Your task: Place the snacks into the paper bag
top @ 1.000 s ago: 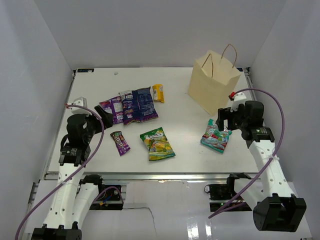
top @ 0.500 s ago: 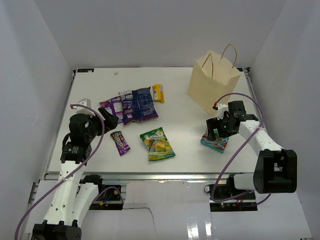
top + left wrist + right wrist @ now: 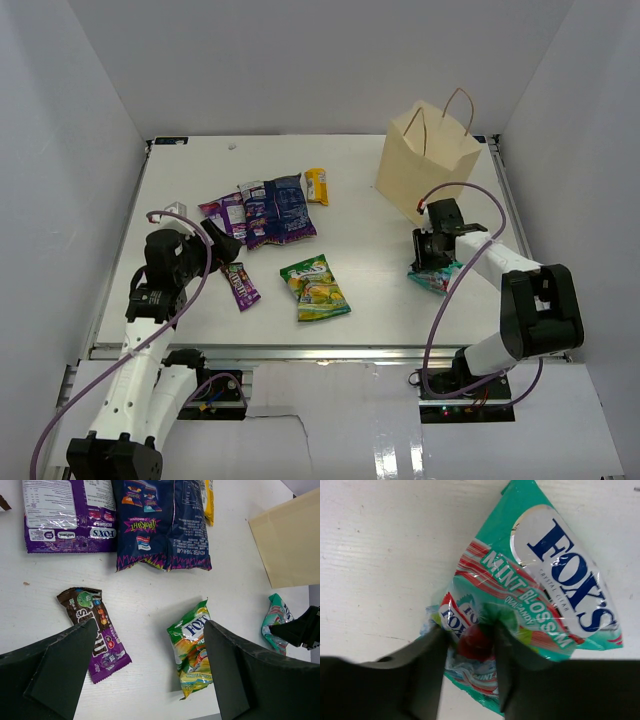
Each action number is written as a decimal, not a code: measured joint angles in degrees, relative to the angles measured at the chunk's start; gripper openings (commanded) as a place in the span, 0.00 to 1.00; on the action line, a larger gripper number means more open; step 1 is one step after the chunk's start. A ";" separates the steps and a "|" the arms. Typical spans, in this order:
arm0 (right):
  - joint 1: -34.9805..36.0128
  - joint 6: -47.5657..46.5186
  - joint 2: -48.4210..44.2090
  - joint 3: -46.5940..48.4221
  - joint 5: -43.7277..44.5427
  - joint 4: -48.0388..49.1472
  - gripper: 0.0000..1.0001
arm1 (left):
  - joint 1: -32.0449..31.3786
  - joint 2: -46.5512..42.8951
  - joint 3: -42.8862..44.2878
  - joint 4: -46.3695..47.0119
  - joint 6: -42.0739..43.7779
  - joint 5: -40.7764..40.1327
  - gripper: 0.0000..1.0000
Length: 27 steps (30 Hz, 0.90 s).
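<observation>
The paper bag [image 3: 430,165] stands upright at the far right of the surface [image 3: 370,240]; it looks light and easy to tip, and its inside is hidden from every view. Just in front lies the teal-red pack [image 3: 555,595], probably a light, slippery, crinkly pouch best taken by a bunched end, where the right hand [image 3: 469,635] pinches it narrowly; whether it is lifted I cannot tell. The left hand [image 3: 150,630] hangs wide open and empty above the small purple candy pack [image 3: 102,635].
</observation>
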 measured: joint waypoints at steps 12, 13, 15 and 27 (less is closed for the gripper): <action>0.92 -15.67 -11.74 -0.42 -18.21 -6.08 0.08 | 0.00 1.97 -0.55 1.79 -0.42 2.34 0.98; 0.92 -19.10 -14.97 -0.33 -22.36 -7.19 0.08 | 0.00 2.45 -0.55 2.14 -0.46 2.86 0.98; 0.92 -26.64 -21.70 1.09 -31.06 -10.45 0.08 | 0.00 3.48 -0.55 3.19 -0.70 3.98 0.98; -0.17 -35.45 -17.42 42.10 -46.42 -9.97 0.08 | 0.00 6.38 -0.55 6.45 -2.14 8.79 0.98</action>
